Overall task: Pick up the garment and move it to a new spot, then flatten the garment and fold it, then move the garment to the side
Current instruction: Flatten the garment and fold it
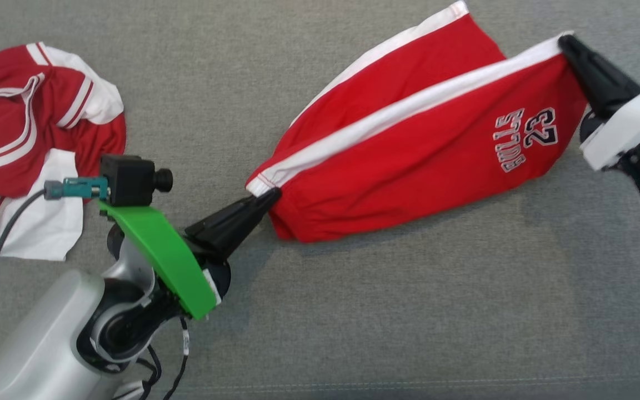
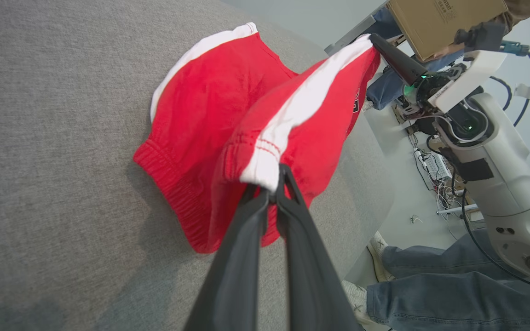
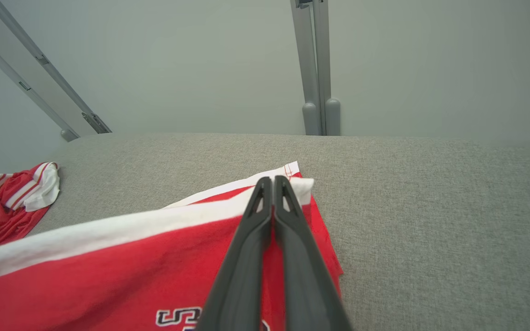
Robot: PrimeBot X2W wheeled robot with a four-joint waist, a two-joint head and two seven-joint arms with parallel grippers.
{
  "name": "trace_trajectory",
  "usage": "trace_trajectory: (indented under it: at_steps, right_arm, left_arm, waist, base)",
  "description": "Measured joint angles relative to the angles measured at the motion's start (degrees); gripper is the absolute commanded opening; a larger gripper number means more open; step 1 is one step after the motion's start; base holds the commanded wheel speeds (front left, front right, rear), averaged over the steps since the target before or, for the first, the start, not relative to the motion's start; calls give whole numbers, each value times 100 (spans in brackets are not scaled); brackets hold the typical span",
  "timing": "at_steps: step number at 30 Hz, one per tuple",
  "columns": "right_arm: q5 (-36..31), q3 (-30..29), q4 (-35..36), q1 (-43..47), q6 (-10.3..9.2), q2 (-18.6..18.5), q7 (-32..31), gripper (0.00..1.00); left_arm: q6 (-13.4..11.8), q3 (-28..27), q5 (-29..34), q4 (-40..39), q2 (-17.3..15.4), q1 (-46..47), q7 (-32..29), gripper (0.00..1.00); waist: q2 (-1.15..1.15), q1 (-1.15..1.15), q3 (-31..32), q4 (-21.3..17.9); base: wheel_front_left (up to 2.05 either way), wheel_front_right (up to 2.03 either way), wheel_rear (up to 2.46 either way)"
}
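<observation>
Grey cloth surface (image 1: 353,311) | red shorts (image 1: 409,166) stretched mid-surface, partly sagging onto it | left gripper (image 1: 273,194) pinching waistband corner | right gripper (image 1: 564,41) pinching hem corner | seemingly gripped for flattening; folding, setting aside remain

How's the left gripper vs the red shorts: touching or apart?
Touching. The left wrist view shows the left gripper shut on the red shorts, with the white-striped waistband corner pinched between its jaws.

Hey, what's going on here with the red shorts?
The robot holds the red shorts by both ends of one white side stripe: left gripper shut on the waistband end, right gripper shut on the hem end. The shorts stretch between them, sagging onto the grey surface. A red and white jersey lies crumpled at its left.
</observation>
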State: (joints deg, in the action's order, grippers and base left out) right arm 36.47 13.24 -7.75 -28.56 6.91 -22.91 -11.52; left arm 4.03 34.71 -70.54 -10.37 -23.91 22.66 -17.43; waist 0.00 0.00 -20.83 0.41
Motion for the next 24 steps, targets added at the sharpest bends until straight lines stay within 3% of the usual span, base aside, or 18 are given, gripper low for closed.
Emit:
trace_trajectory:
  at_steps: [9,15,24]
  right_arm:
    - [-36,-332,-199,-940,-346,-494,-698,0]
    - [-218,-103,-265,-1522,-339,-528,-927,0]
    - [-269,62,-594,-1828,-312,-385,-973,0]
  left_arm:
    - [-163,-26,-81,327,601,1032,-323,0]
    - [-252,-103,-81,733,809,1404,-319,0]
    - [-193,15,-45,1245,1147,1764,-283,0]
  waist:
    - [0,0,-645,627]
    - [0,1,-1146,965]
    - [0,1,-1671,1287]
  base:
    - [0,0,0]
    - [0,0,0]
    - [0,0,0]
